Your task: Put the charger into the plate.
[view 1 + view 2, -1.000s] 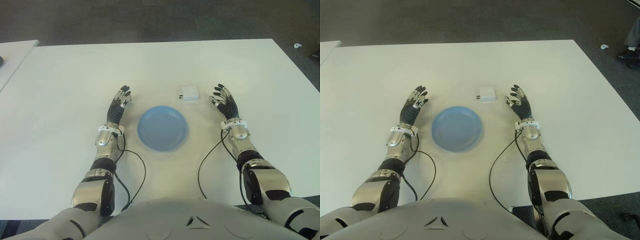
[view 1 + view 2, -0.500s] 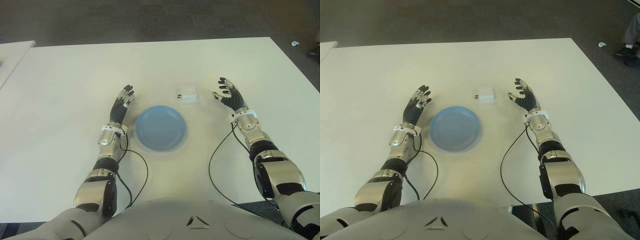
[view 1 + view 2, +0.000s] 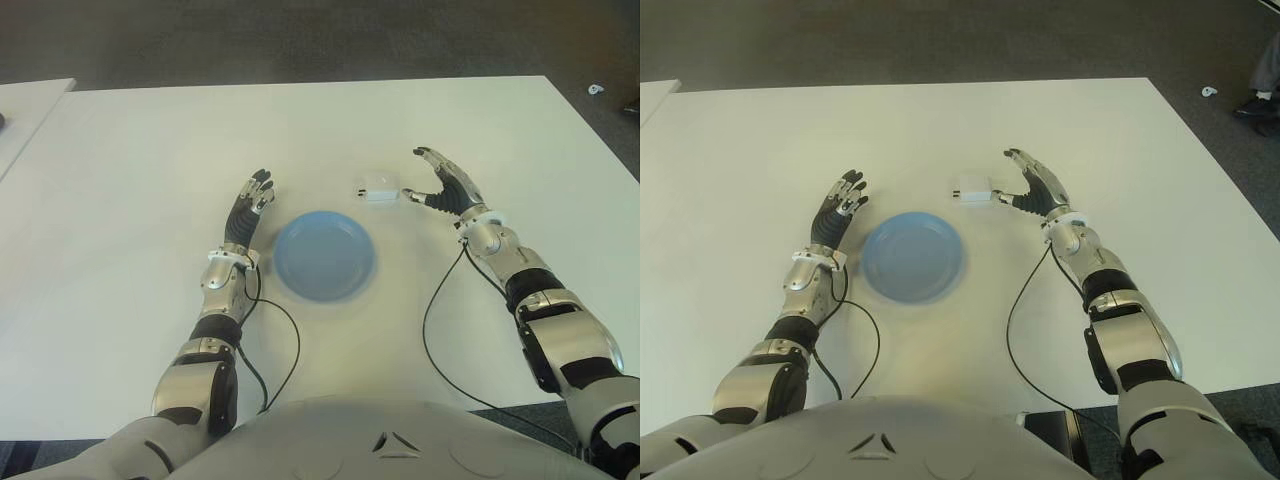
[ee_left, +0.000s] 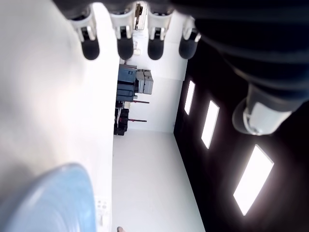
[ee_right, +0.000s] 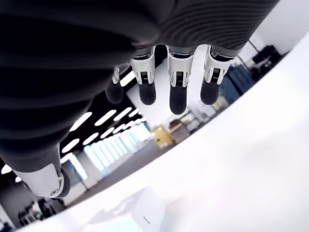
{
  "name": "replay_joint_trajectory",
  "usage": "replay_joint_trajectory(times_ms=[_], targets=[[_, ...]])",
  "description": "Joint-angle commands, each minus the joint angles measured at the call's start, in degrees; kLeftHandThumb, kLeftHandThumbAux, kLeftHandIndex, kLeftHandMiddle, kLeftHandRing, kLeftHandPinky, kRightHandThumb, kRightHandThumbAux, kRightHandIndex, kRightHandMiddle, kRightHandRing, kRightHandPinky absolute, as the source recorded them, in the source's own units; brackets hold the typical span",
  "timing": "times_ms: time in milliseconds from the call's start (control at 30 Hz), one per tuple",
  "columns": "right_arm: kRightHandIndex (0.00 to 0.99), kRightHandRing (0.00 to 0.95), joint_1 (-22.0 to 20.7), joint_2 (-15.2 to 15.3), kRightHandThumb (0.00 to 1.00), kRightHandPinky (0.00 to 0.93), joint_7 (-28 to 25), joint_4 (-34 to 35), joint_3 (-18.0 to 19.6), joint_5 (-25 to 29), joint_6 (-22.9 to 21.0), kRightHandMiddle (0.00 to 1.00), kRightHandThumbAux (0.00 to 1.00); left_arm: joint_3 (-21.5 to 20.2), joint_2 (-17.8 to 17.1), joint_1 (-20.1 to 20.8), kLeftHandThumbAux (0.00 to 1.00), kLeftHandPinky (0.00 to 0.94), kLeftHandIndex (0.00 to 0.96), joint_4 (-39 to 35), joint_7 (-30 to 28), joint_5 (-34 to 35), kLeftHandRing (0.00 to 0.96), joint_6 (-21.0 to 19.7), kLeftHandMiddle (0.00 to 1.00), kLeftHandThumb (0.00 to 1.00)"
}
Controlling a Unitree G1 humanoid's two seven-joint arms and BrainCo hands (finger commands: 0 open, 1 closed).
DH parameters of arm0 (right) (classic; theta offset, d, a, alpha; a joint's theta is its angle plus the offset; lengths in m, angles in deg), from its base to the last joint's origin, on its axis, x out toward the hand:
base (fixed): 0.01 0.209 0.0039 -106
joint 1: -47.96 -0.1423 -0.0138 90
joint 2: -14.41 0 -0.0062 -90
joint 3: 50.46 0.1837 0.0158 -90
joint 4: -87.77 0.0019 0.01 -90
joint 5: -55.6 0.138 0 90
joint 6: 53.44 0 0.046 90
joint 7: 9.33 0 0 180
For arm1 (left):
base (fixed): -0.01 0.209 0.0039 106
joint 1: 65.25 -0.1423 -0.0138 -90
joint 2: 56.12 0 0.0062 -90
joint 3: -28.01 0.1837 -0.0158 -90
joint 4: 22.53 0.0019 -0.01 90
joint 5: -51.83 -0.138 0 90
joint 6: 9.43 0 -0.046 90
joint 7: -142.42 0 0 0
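"Where was the charger (image 3: 379,187)?"
"On the counter (image 3: 150,160), beyond the plate (image 3: 324,255). The right hand (image 3: 447,190) was just beside it, fingers spread, empty."
"The left hand (image 3: 247,206)?"
"Left of the plate, relaxed, empty."

I find no legible text, label, brand, number or sign in any view: the white charger (image 3: 379,187) just beside my right hand (image 3: 447,189) and the blue plate (image 3: 325,256) beside my left hand (image 3: 246,208) bear none readable
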Motion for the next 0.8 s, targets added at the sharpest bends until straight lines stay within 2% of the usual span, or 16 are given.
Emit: replay_joint_trajectory(times_ms=[33,200,400,600,800], targets=[[0.004,0.021,-1.17,2.26,0.144,0.015,6.8,0.28,-5.65,-7.79,2.12,0.03,0.532,0.23,0.65,-2.9,0.473,0.051,0.0,1.61,-0.42,0.06,0.006,-2.58,0.0,0.024],[0.0,0.003,-2.7,3.5,0.112,0.002,13.19,0.41,-10.96,-14.65,2.45,0.005,0.499,0.22,0.62,-2.63,0.475,0.049,0.0,1.82,-0.76,0.2,0.007,-2.99,0.003,0.021],[0.0,0.0,-4.44,3.99,0.068,0.0,14.96,-0.32,-14.58,-17.91,2.06,0.0,0.466,0.14,0.72,-2.44,0.475,0.045,0.0,1.92,-1.21,0.46,0.007,-3.23,0.005,0.02],[0.0,0.0,-5.69,4.18,0.033,0.0,11.81,-0.4,-16.46,-18.57,0.67,0.0,0.448,0.06,0.82,-2.2,0.469,0.041,0.0,2.12,-1.5,0.43,0.004,-3.2,0.002,0.027],[0.0,0.0,-6.47,3.6,0.005,0.0,6.61,-0.79,-16.6,-17.1,-1.18,0.0,0.442,0.06,0.93,-2.01,0.466,0.04,0.0,2.09,-1.54,0.46,0.001,-3.39,0.0,0.037]])
